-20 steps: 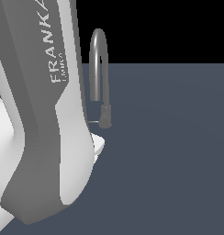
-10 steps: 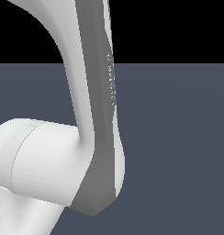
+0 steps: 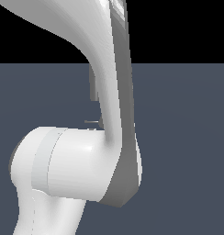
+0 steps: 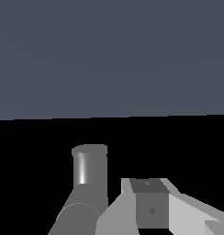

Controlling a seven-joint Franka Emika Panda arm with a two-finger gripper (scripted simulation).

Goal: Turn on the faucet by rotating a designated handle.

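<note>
So the arm (image 3: 109,92) has swung right across the exterior view now, and it's blocking nearly everything. A second ago we could see the whole gooseneck faucet standing clear; now all we get is a sliver of it (image 3: 92,87) peeking out beside the arm on the exterior view's left, plus the thin handle (image 3: 91,121) poking out sideways just below. The wrist view shows a grey cylinder (image 4: 89,172) next to part of the gripper (image 4: 150,206), which we reckon is the faucet's base or a spout end, but can't say for sure. We can't tell whether the jaws are spread or pressed together. Our read: we're closing in on the handle, no contact visible yet, rotation still to do.
</note>
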